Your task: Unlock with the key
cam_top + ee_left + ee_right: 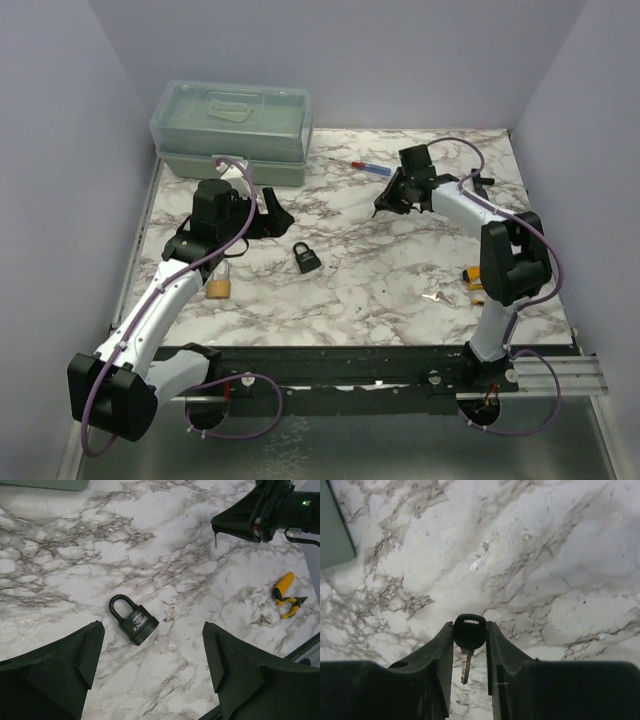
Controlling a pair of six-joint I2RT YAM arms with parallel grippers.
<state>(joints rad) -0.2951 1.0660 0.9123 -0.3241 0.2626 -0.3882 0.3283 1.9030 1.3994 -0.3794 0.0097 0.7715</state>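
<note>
One key (469, 639) hangs blade down, pinched by its black head in the right claw (470, 625). The padlock (305, 257) lies flat near the middle of the marble table (400, 290), at 8 o'clock from that claw. The left claw (152, 627) is wide open, at 10 o'clock from the padlock.

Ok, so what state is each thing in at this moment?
padlock: shackle shut, lying flat on the table, untouched.
key: pinched by its black head, blade pointing down.
right gripper: shut on the key, raised off the table.
left gripper: open, empty.
toolbox: lid closed.
second key: loose on the table.
pliers: lying on the table, unheld.
</note>
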